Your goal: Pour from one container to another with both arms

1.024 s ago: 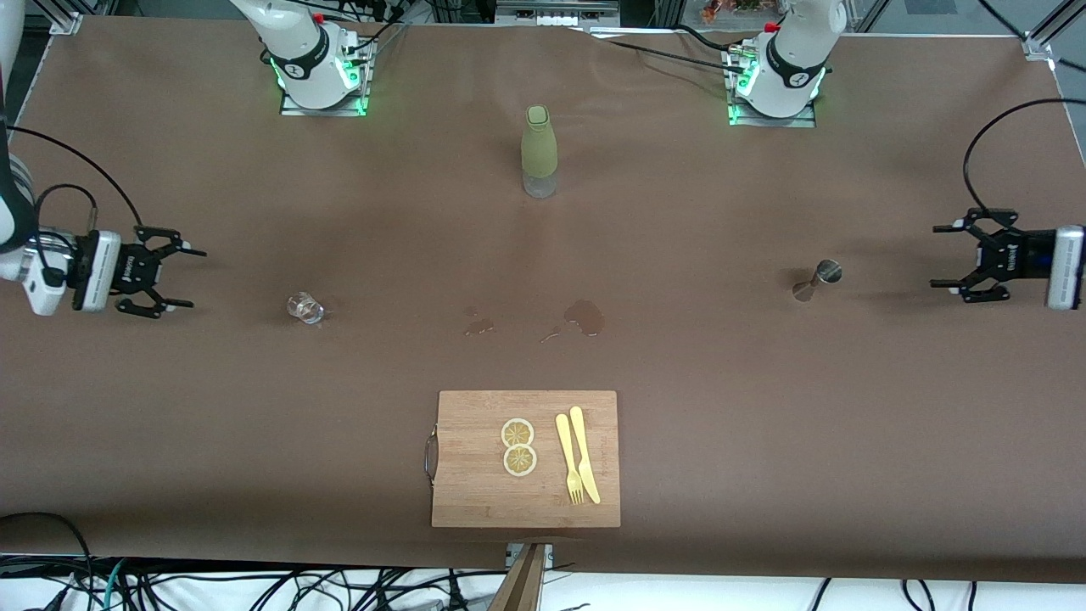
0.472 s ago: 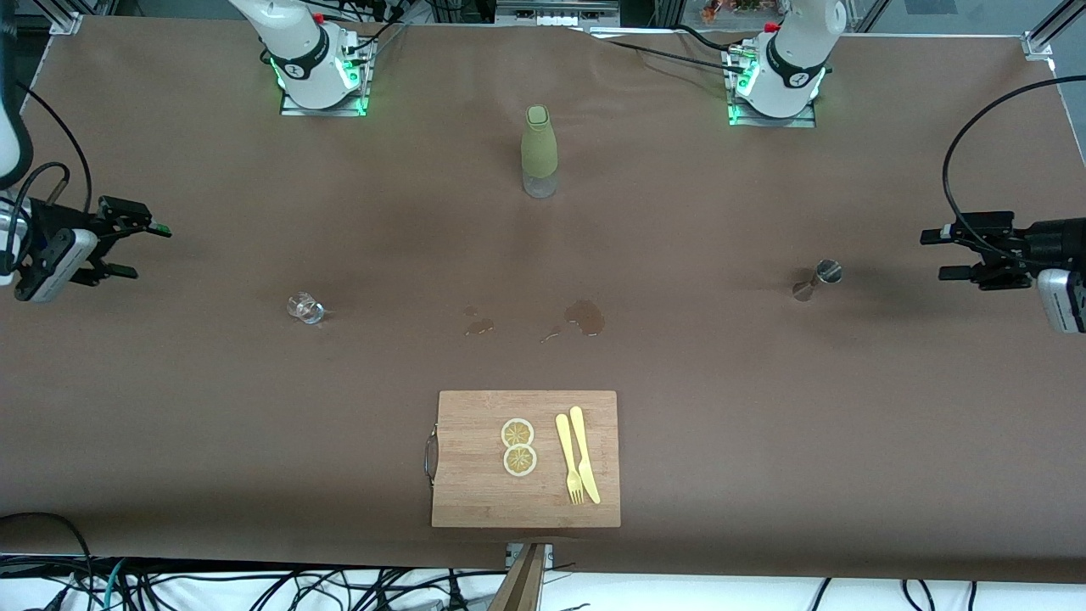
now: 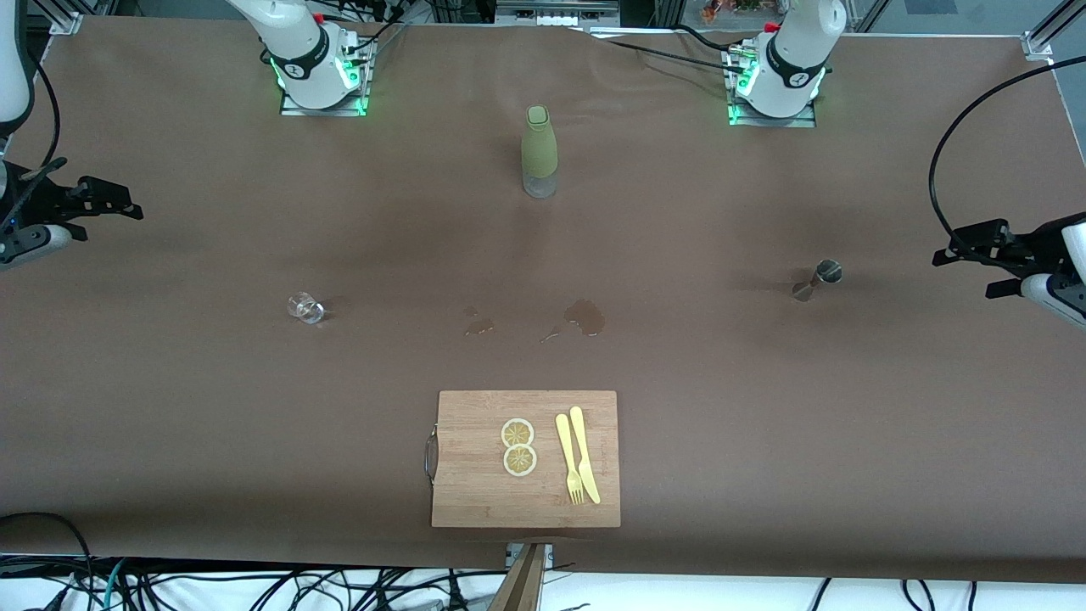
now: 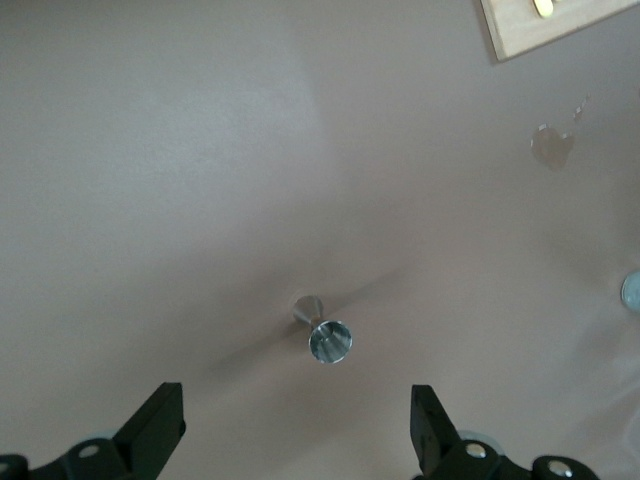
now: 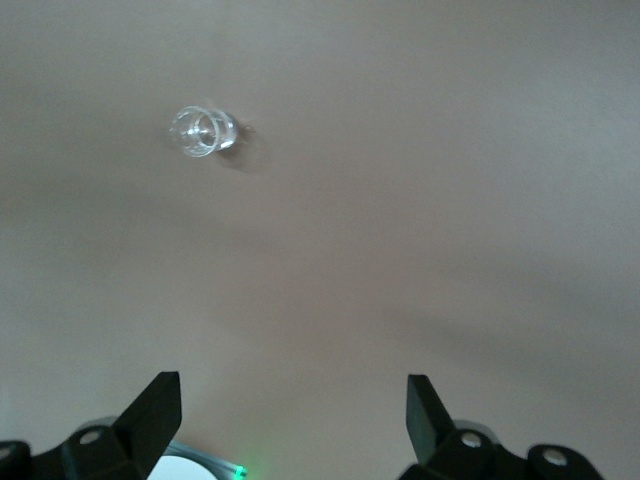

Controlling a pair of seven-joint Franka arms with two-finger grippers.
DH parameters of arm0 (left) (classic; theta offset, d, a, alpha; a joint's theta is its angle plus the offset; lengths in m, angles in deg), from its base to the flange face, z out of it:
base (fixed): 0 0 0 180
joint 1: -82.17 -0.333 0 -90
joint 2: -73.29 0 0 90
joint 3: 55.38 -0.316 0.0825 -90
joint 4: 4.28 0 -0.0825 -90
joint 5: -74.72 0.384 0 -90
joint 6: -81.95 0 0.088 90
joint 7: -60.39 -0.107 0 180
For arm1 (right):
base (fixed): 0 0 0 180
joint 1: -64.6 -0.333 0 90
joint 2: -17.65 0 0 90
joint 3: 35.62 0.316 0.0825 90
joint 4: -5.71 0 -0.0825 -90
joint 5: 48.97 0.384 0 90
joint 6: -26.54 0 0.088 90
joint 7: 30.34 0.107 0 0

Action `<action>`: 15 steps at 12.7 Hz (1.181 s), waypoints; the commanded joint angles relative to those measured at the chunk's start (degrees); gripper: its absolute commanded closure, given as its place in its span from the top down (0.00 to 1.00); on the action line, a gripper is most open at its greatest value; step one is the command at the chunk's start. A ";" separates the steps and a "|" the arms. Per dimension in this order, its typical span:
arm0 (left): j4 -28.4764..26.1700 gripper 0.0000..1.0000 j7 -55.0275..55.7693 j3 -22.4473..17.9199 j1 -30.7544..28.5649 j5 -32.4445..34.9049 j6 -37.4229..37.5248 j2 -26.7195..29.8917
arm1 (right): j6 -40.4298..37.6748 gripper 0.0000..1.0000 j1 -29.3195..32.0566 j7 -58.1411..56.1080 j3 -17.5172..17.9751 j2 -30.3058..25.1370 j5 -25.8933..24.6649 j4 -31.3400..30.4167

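Brown paper covers the table (image 3: pixel 764 424), and on it the clear glass tumbler (image 3: pixel 305 307) stands toward the right arm's end, well apart from everything else. The silver jigger (image 3: pixel 818 279) stands toward the left arm's end, about as near the front camera as the tumbler. Between the two, slightly nearer the camera, lie two dark wet patches (image 3: pixel 584 316). An olive-green sleeved bottle (image 3: pixel 539 151) stands upright midway between the two arm bases, farther from the camera than the patches. Nearest the camera is a wooden cutting board (image 3: pixel 526 458) with a metal handle, carrying two lemon slices (image 3: pixel 518 446) touching each other and, beside them, a yellow fork (image 3: pixel 568 457) and yellow knife (image 3: pixel 584 454) laid side by side. The right tool (image 3: pixel 89 208) hangs in the air over the table edge at the right arm's end, holding nothing; in the right wrist view its fingers (image 5: pixel 150 412) stand wide apart, with the tumbler (image 5: pixel 201 131) well clear of them. The left tool (image 3: pixel 984 259) hangs over the table edge at the left arm's end, also holding nothing; the left wrist view shows its fingers (image 4: pixel 155 425) wide apart, the jigger (image 4: pixel 322 331) on the table between their lines but apart from both, mouth up.
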 commanded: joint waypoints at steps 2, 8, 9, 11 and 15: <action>0.80 1.00 23.08 0.31 3.87 2.22 -0.56 2.77 | -1.94 1.00 -0.79 13.91 3.97 -1.35 -1.66 1.24; 0.89 1.00 26.74 0.31 5.91 6.87 -0.82 6.63 | -10.73 1.00 -0.62 20.51 5.64 -3.90 -1.13 9.23; 0.89 1.00 26.83 0.23 5.82 7.06 -0.74 6.82 | -10.74 1.00 -0.53 20.61 5.64 -3.90 -1.22 10.19; 0.80 1.00 27.44 0.23 5.64 7.14 -0.74 7.52 | -7.68 1.00 -0.61 20.88 5.64 -3.90 -1.57 10.55; 0.62 1.00 31.93 0.31 5.55 7.23 -0.74 9.54 | -6.43 1.00 -0.61 20.97 5.82 -3.99 -1.66 10.20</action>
